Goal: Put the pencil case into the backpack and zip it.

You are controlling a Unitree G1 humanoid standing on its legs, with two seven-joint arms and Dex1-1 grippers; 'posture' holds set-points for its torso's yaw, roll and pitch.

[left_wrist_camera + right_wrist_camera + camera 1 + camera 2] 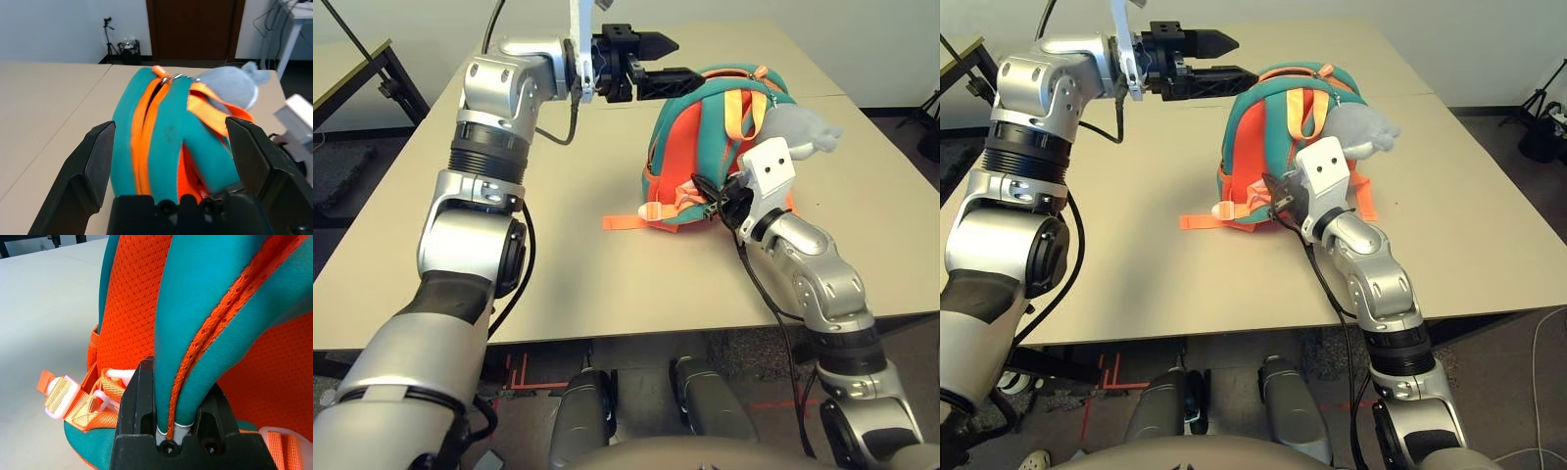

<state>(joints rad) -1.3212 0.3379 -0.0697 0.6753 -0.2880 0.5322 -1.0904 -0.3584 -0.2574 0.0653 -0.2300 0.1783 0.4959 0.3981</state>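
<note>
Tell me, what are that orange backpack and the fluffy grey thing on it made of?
The backpack looks like woven fabric: matte teal panels, orange mesh with a visible dotted weave, and ribbed webbing straps. The grey charm looks like soft plush, judging by its fuzzy, rounded surface.

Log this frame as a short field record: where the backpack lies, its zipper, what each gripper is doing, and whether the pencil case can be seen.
backpack: stands upright on the table, orange back panel and teal straps facing the robot
zipper: closed along most of its visible run; the pull sits near the grey plush charm
left gripper: open, fingers level, beside the top of the pack, holding nothing
right gripper: shut on a teal shoulder strap at the pack's lower end
pencil case: not visible on the table
loose orange webbing: trails onto the table
</note>
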